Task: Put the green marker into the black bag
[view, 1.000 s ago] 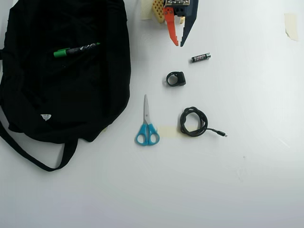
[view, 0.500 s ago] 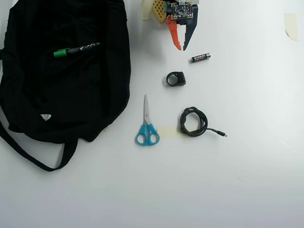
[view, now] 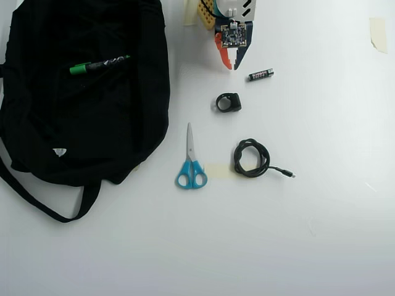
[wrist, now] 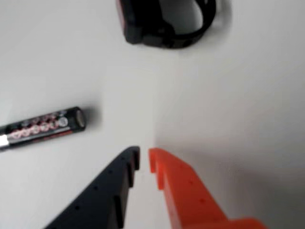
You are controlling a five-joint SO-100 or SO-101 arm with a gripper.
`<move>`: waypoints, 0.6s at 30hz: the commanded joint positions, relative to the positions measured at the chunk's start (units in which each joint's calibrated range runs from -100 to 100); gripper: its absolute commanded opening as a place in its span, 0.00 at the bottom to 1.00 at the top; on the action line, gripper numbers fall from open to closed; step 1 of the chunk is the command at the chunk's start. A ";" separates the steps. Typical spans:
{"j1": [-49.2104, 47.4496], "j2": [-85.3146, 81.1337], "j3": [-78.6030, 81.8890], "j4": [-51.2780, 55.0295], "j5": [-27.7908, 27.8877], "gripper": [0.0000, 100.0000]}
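Note:
The green marker (view: 97, 65) lies on top of the black bag (view: 80, 123) at the left of the overhead view, green cap pointing left. My gripper (view: 232, 66) hangs near the top centre, well right of the bag, pointing down at the table. In the wrist view my gripper (wrist: 144, 158) has its dark and orange fingers nearly touching, with only a thin gap and nothing between them. The marker and bag are outside the wrist view.
A small black battery (view: 261, 74) lies just right of the fingertips, also seen as the battery (wrist: 43, 126) in the wrist view. A black ring-shaped part (view: 228, 102), blue-handled scissors (view: 191, 160) and a coiled black cable (view: 253, 158) lie below.
The gripper's fingers have stayed nearly touching, and the wrist has tilted more upright over the same spot. Marker and bag have not moved.

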 commanded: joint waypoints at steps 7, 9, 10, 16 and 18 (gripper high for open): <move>-0.05 -0.75 4.68 0.34 0.01 0.02; 0.25 -0.75 4.95 0.34 0.01 0.02; 0.32 -0.75 5.04 0.34 0.01 0.02; 0.40 -0.75 5.13 0.26 0.01 0.02; 0.47 -0.75 5.13 0.17 0.01 0.02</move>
